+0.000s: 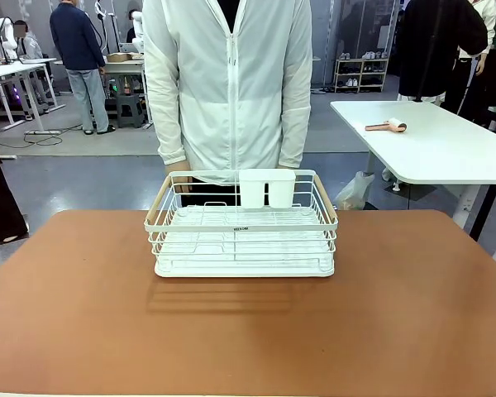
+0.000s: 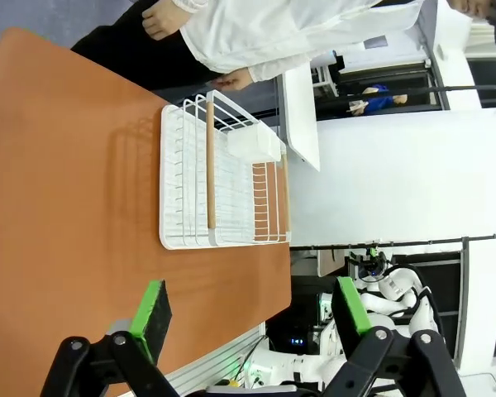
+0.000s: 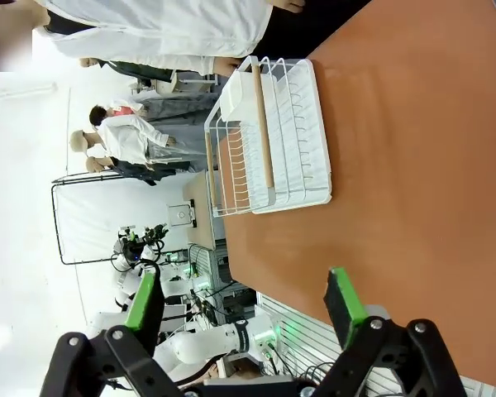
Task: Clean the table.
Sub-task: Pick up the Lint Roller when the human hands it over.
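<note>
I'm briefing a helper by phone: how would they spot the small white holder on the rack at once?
Start at the big reddish-brown table; near its far edge, before the person in the white jacket, stands a white wire rack. The holder sits at the rack's far rim, right of middle. It is the only solid-walled white box there; its neighbours are thin wires.

One small dark label sits on the near top rail of the white wire rack (image 1: 245,229), middle of the table (image 1: 74,322). Its print is too tiny to read. Nothing else legible.
</note>
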`<action>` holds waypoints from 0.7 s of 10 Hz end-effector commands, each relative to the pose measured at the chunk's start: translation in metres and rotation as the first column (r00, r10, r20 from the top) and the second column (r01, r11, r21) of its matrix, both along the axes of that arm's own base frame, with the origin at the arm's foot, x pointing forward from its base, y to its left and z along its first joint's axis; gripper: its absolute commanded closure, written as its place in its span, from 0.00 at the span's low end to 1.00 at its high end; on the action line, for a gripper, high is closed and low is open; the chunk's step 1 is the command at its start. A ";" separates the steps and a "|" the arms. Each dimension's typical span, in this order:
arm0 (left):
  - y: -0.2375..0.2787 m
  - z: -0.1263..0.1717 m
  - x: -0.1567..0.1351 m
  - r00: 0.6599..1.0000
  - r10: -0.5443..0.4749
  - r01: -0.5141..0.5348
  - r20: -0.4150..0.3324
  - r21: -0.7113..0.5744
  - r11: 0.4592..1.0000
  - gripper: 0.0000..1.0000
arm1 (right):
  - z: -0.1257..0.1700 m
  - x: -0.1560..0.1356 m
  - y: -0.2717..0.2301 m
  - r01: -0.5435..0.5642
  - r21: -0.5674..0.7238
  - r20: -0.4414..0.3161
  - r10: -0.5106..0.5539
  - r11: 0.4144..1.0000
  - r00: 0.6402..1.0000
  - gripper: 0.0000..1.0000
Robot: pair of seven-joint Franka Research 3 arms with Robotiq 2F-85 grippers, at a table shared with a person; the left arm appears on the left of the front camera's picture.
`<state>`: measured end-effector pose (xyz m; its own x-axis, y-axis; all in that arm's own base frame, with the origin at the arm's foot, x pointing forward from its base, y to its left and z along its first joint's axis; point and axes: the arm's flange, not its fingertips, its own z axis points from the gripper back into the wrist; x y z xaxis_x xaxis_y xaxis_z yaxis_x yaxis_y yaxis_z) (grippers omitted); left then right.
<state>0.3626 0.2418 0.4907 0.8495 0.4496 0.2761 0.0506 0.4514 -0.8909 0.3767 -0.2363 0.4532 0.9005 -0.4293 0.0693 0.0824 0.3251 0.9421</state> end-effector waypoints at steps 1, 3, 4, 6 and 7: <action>0.000 0.006 0.000 0.999 -0.017 0.017 0.035 0.004 1.000 0.00 | 0.001 0.000 0.006 -0.032 -0.002 0.052 0.032 0.999 0.998 0.00; 0.000 0.000 0.000 1.000 0.000 0.000 0.000 0.000 1.000 0.00 | 0.000 0.000 0.000 0.000 0.000 0.000 0.000 1.000 1.000 0.00; 0.000 0.000 0.000 1.000 0.000 0.000 0.000 0.000 1.000 0.00 | 0.000 0.000 0.000 0.000 0.000 0.000 0.000 1.000 1.000 0.00; 0.000 0.000 0.000 1.000 0.000 0.000 0.000 0.000 1.000 0.00 | 0.000 0.000 0.000 0.000 0.000 0.000 0.000 1.000 1.000 0.00; 0.000 0.000 0.000 1.000 0.000 0.000 0.000 0.000 1.000 0.00 | 0.000 0.000 0.000 0.000 0.000 0.000 0.000 1.000 1.000 0.00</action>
